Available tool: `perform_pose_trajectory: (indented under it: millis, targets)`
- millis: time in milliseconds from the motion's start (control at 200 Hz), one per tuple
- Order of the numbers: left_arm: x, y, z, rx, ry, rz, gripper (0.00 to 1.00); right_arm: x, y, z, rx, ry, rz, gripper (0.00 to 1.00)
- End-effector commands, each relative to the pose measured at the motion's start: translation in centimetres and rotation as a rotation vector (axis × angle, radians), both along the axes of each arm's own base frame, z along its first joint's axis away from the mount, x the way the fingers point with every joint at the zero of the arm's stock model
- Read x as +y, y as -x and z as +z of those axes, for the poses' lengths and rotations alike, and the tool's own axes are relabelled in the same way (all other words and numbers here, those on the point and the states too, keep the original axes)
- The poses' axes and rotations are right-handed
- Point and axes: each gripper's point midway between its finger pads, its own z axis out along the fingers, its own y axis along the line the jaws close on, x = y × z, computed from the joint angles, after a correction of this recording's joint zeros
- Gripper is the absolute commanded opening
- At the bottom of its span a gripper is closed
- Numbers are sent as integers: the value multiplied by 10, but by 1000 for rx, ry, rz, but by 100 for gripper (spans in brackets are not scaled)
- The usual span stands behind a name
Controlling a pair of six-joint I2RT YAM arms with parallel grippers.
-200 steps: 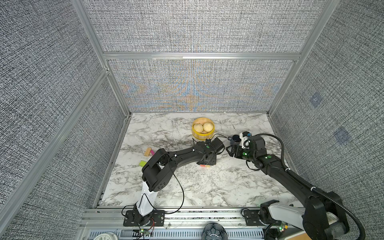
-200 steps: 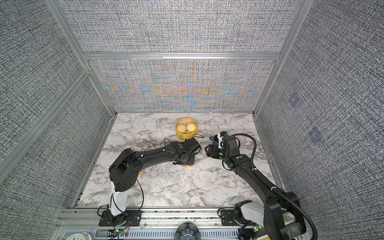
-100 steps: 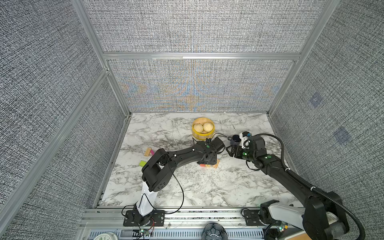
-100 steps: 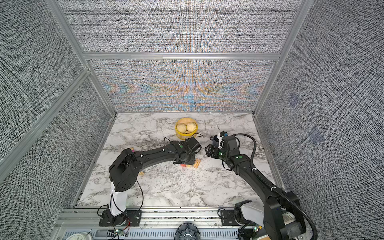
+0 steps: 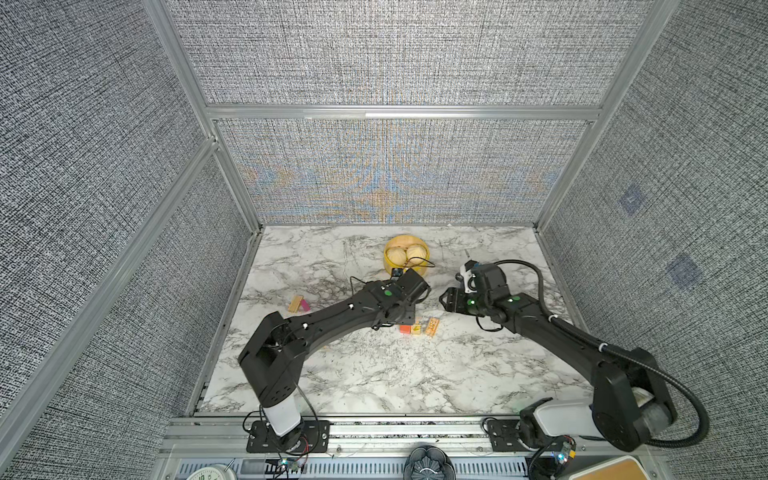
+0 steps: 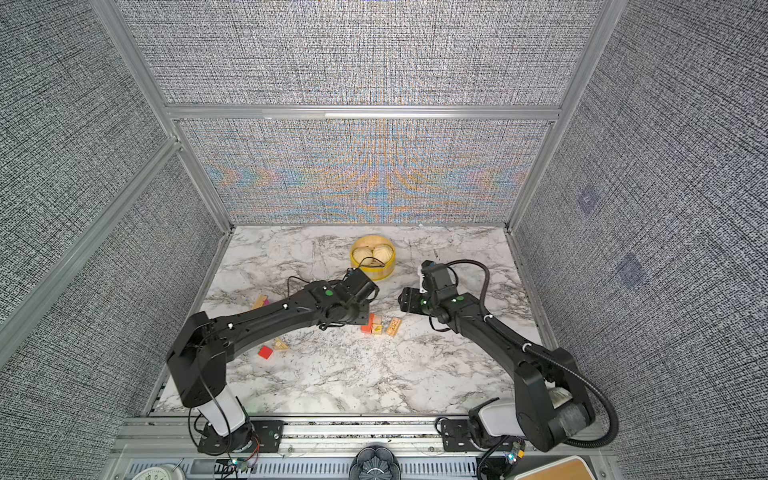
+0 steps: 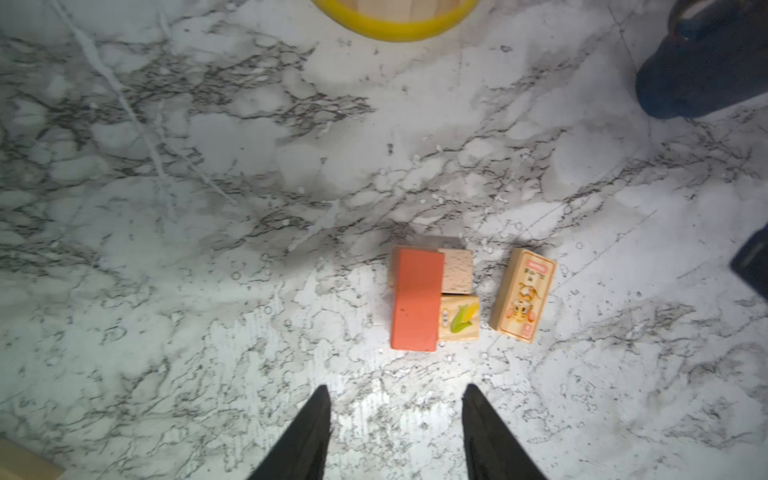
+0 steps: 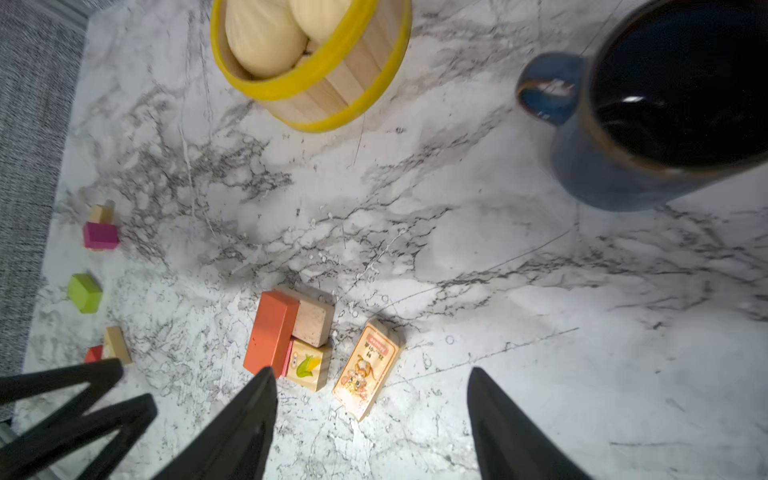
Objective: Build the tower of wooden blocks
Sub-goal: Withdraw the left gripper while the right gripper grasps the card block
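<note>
A small cluster of wood blocks lies mid-table: an orange slab, a plain tan block and a corn-picture cube touch one another. A tiger-picture slab lies flat just apart from them. Both top views show the cluster. No tall tower shows. My left gripper is open and empty, a short way back from the orange slab. My right gripper hangs open above the tiger slab, holding nothing. In both top views the jaws are hidden under the wrists.
Loose blocks lie at the left: pink, lime green, a tan wedge and red. A yellow steamer basket with buns stands behind the cluster. A dark blue mug stands to its right.
My left gripper has opened and drawn back from the cluster, and the tiger-picture slab now shows beside it. My right gripper has shifted a little left toward the blocks.
</note>
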Motion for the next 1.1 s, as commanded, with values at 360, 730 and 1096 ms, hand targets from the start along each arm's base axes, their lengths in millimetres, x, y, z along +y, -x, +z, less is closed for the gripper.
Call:
perform_pose_trajectory:
  millis: [360,730,1096]
  targets:
    - [66,15,-28,-53,54,93,100,21,5,-45,72,182,-113,72]
    - [88,22,-29,-146,74,102,100,30,11,-83,173,220,-126,61]
    - [101,24,-33,-153,12,111,100,37,7,-90,188,237,-107,38]
